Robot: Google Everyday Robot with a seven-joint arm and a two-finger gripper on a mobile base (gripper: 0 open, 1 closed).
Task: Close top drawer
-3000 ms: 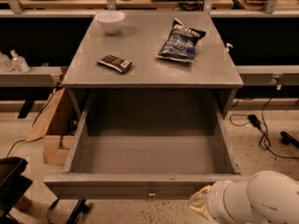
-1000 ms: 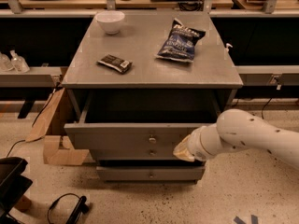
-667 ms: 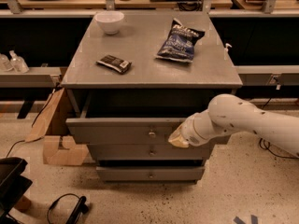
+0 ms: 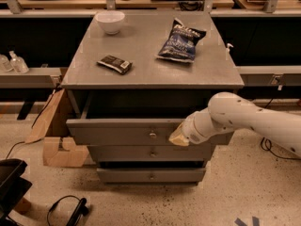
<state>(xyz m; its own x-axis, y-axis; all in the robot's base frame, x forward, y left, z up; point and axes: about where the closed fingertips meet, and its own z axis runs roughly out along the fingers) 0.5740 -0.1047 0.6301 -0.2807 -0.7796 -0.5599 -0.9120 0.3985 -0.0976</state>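
Observation:
The top drawer (image 4: 117, 132) is a wide grey drawer with a small round metal knob (image 4: 152, 135) at its centre. It stands out only a little from the grey cabinet (image 4: 150, 69), with a dark gap above its front panel. My gripper (image 4: 178, 137) sits at the end of the white arm (image 4: 244, 119), which reaches in from the right. The gripper's tip rests against the drawer's front panel just right of the knob.
Two narrower grey drawers (image 4: 151, 153) sit below. On the cabinet top lie a white bowl (image 4: 110, 21), a dark snack bar (image 4: 114, 63) and a blue chip bag (image 4: 181, 40). A cardboard box (image 4: 55, 131) stands left of the cabinet. Cables and a black object (image 4: 10, 185) lie on the floor.
The drawer was fully open, then was pushed most of the way in. Since the last earlier frame it has stayed in place, with my gripper still on its front.

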